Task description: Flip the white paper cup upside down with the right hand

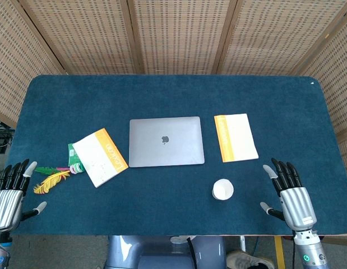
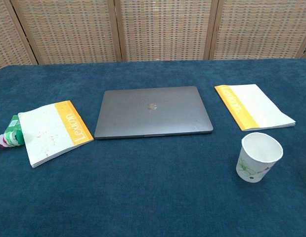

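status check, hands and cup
Both hands open, left, right, holding nothing. Cup upright, mouth up, untouched. Nothing between right hand and cup.

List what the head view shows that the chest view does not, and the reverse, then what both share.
Only the head view shows the left hand and right hand, both open and empty, and the yellow feather. Only the chest view shows the green print on the cup. Both share the laptop, closed, the two notebooks, and the cup upright, mouth up.
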Controlling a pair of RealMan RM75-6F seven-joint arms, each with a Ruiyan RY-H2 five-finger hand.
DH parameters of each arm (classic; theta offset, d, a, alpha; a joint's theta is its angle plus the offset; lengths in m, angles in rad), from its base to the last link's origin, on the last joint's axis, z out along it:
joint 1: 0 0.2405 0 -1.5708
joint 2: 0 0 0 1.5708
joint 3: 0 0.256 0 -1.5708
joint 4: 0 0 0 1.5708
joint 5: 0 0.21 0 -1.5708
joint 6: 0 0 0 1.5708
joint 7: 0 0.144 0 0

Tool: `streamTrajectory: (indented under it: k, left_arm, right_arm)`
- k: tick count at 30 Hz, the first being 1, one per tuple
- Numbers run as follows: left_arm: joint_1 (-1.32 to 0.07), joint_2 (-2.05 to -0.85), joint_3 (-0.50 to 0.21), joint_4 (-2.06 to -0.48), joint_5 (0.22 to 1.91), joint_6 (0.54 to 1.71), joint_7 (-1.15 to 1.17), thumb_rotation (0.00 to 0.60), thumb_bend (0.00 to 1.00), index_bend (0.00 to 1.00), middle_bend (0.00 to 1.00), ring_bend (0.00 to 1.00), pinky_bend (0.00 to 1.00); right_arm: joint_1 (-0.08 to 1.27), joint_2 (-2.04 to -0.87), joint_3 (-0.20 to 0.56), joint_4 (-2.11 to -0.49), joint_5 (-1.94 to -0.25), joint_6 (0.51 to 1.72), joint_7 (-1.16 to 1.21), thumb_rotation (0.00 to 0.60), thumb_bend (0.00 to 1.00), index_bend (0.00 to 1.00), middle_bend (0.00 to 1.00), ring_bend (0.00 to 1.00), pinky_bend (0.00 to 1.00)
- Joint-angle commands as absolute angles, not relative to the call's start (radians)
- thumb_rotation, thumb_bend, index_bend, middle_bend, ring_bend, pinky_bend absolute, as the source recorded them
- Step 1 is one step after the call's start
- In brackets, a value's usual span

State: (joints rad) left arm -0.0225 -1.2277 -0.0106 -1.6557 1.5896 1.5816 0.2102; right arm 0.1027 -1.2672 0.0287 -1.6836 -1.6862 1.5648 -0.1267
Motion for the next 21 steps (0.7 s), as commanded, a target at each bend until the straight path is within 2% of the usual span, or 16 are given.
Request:
streamTrajectory:
  k: [1, 21]
  left_arm:
    - [-0.021, -1.227, -0.011, -1.657, 1.590, 1.584, 0.212, 0.600, 0.03, 0.00, 0.00, 0.00, 0.00]
    - [-0.020, -1.227, -0.012, -1.662, 1.584, 1.583, 0.230, 0.600, 0.04, 0.00, 0.00, 0.00, 0.00]
  right_arm:
    - [0.105, -1.268, 0.027, -1.685, -1.679, 1.553, -0.134, 0.600, 0.17, 0.00, 0.00, 0.00, 0.00]
    - [0.108, -1.257, 0.013, -1.704, -1.686, 1.532, -0.130, 0.600, 0.17, 0.00, 0.00, 0.00, 0.00]
